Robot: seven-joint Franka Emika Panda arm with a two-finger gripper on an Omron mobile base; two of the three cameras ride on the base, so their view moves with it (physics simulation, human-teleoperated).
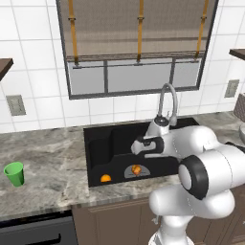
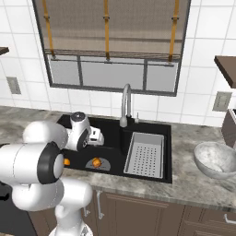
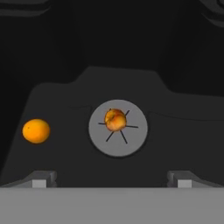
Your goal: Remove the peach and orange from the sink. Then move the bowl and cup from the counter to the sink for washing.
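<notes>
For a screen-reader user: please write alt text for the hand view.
Looking down into the black sink, the mottled peach sits on the grey round drain plate. The bright orange lies apart on the basin floor, and the open tool hovers above.

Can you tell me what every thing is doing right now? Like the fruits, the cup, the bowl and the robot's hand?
Mottled reddish-orange peach: in the sink, resting on the grey drain plate.
Plain bright orange: on the sink floor, apart from the peach.
Black rectangular sink: holds both fruits.
Small green cup: upright on the counter.
Whitish-grey bowl: upright on the counter.
End effector: open, holding nothing, above the peach.
Curved silver faucet: no water running.
</notes>
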